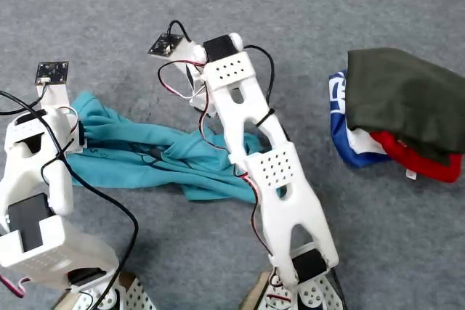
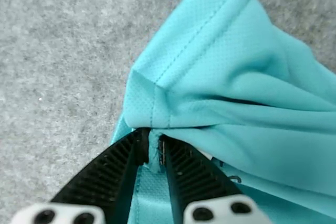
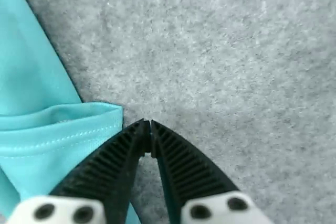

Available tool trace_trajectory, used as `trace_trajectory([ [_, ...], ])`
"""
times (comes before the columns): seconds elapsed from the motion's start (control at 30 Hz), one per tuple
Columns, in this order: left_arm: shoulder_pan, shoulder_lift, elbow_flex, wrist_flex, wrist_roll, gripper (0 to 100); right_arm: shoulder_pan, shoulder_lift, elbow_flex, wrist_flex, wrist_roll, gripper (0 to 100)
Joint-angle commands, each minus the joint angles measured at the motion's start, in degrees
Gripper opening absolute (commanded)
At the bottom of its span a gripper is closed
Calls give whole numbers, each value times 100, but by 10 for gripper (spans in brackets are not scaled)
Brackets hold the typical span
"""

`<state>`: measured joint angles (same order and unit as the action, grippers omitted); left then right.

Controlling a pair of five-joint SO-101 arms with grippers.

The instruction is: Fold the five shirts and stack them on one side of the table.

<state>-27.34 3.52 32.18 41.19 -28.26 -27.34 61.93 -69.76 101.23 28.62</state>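
1 teal shirt (image 1: 145,154) lies crumpled and stretched out on the grey surface (image 1: 109,27), at 9 o'clock from the middle. Its long axis runs from 10 o'clock to 4 o'clock in the high view. The 10 o'clock end sits under the left arm (image 1: 33,179) and the 4 o'clock end passes under the right arm (image 1: 251,136).

Left jaws are closed tight on a bunched seam fold of the teal shirt (image 2: 220,93), with fabric pinched between the tips. Right jaws are closed with the tips touching and nothing seen between them. They sit over bare surface (image 3: 236,51) just beside a hemmed corner of the teal shirt (image 3: 47,129).

At 3 o'clock is 1 pile of 3 shirts, well apart from the teal one. 1 olive shirt (image 1: 407,103) is on top, 1 red shirt (image 1: 425,165) pokes out at the pile's 5 o'clock edge, and 1 blue shirt (image 1: 341,136) with white on it pokes out at its 9 o'clock edge. That makes 4 shirts counted.
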Motion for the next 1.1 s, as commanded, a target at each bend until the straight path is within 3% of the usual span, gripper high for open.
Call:
trace_trajectory([
  [0.0,62,-145,-88,-70,-9,19,-40,-673,215,114,-62,4],
  [0.3,70,-136,-88,-70,9,19,-514,-1015,1402,88,-220,217],
  [0.73,70,-136,-88,-70,9,19,-409,189,1059,-185,-519,170],
  [0.93,70,-136,-88,-70,9,19,-409,409,681,-53,-677,4],
  [1.07,70,-136,-88,-70,9,19,-330,418,514,-35,-782,4],
])
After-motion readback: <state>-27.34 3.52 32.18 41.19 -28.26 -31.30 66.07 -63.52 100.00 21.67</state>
